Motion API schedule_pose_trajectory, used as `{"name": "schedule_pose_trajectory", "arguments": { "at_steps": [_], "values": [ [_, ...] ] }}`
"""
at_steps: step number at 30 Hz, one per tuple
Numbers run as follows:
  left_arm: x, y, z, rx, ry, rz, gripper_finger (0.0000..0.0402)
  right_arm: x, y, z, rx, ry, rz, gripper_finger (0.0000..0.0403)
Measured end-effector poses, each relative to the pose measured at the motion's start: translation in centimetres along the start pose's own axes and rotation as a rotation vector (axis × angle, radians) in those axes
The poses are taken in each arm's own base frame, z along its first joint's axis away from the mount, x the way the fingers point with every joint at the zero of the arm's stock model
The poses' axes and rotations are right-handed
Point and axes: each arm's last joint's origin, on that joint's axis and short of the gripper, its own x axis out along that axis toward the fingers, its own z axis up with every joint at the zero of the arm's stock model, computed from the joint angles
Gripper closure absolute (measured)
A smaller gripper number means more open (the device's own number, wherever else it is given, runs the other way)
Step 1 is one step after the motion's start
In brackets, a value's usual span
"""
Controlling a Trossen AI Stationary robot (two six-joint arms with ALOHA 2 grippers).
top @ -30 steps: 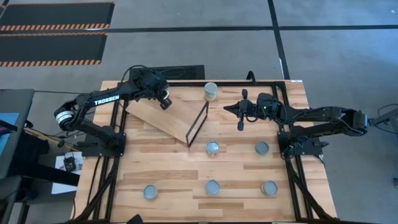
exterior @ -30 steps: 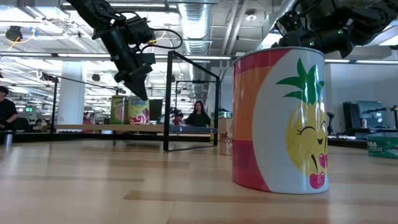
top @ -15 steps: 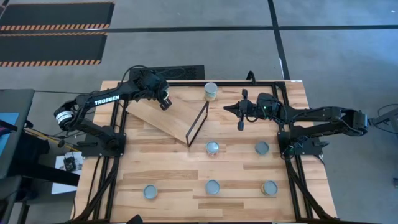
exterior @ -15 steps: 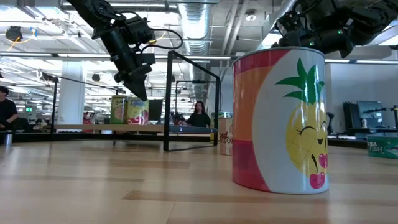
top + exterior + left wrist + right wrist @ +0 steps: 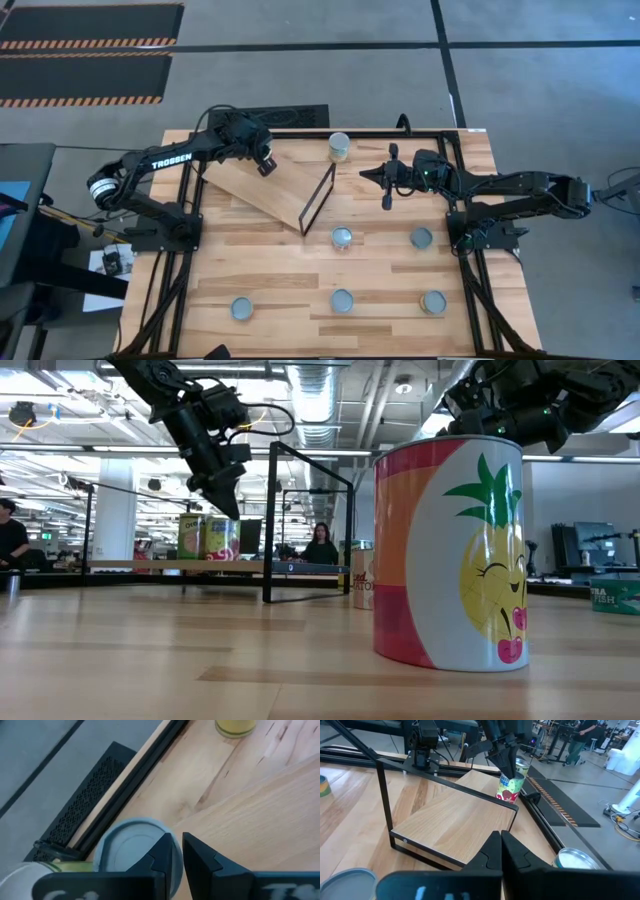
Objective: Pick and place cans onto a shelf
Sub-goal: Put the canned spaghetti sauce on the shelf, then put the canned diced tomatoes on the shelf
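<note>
Because the cans are small metal tins with smooth printed walls, I judge them stiff and rather light, but slippery under my fingers; a firm hold across the round wall, near the middle of the height, should be safest, since the silvery lid gives nothing to grip.

Two cans [image 5: 208, 537] stand upright at the far end of the shelf [image 5: 262, 185], close together, below my left hand [image 5: 265, 162]. One more can [image 5: 340, 147] stands on the bench [image 5: 300, 270] just beyond the black frame [image 5: 319, 198] of the shelf. Five others wait on the bench nearer the front: one can [image 5: 342, 237] close to the frame's foot, another [image 5: 421, 238] to its right, and a row of three [image 5: 342, 299] at the front edge. The pineapple can [image 5: 450, 555] fills much of the low view.

My left arm reaches over the tilted board, and the left hand hangs above the shelf cans, fingers pointing down and nearly together, with only a thin gap and nothing between them. In its wrist view a silvery lid [image 5: 132, 847] lies just beside the fingertips. My right arm is stretched toward the middle of the bench, and the right hand [image 5: 388, 178] hovers beside the frame, fingers closed together and empty.
</note>
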Motion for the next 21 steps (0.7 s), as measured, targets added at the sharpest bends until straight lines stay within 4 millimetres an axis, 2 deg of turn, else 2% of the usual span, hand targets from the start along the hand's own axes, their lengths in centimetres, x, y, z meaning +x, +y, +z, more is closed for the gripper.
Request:
{"name": "schedule_pose_trajectory", "arguments": {
  "at_steps": [7, 10, 15, 21],
  "values": [
    [-2.0, 0.0, 0.3, 0.004, -0.071, -0.004, 0.0369, 0.0, 0.0, 0.0, 0.002, 0.0, 0.0, 0.0396],
    [-3.2, -0.6, 0.3, 0.037, -0.146, -0.069, 0.0376, 0.0, 0.0, 0.0, 0.002, 0.0, 0.0, 0.0396],
    [-3.9, -2.8, -1.6, 0.109, -0.364, -0.269, 0.0398, 0.0, 0.0, 0.1, -0.003, -0.005, -0.002, 0.0396],
    [-3.9, -5.3, -4.7, 0.151, -0.547, -0.373, 0.0396, 0.0, 0.3, 0.3, -0.008, -0.021, -0.002, 0.0396]
  ]
}}
